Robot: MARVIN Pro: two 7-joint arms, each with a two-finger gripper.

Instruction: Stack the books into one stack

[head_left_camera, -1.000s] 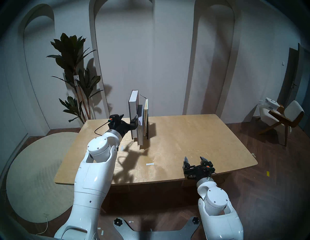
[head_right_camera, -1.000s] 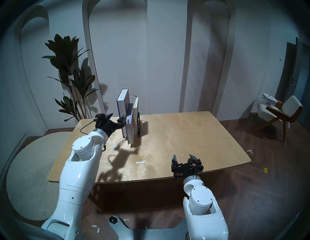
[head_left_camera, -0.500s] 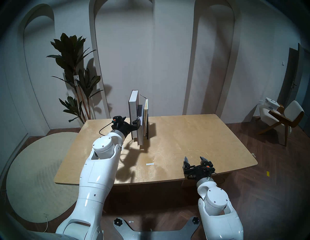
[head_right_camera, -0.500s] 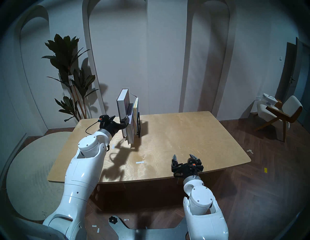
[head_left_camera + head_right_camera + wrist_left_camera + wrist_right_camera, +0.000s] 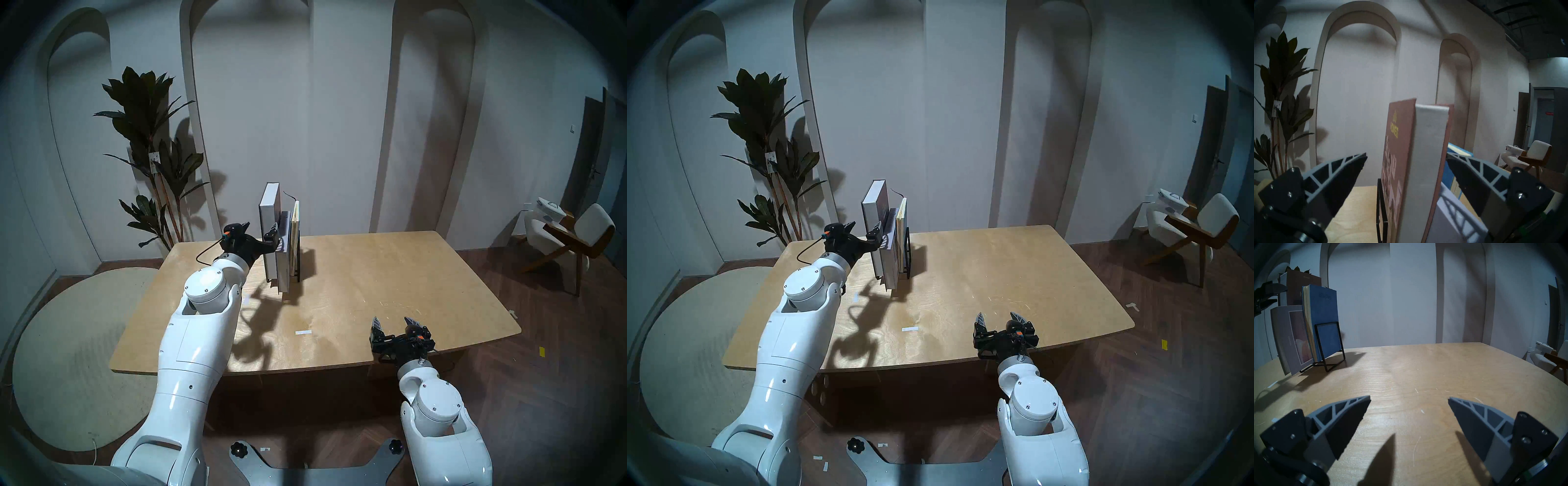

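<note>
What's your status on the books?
Left end effector open, straddling the brown book. Right end effector open, idle. Three books upright in the rack; none stacked.

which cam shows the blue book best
The right wrist view: the blue book shows its whole cover, upright in the black wire rack. Both head views show only its thin page edge. The left wrist view catches a sliver behind the brown book.

The room was dim and bluish. Hard shadows fell rightward across the table [image 5: 373, 271]. Fisheye bending and dark vignettes ringed every view; the left wrist view was soft.
</note>
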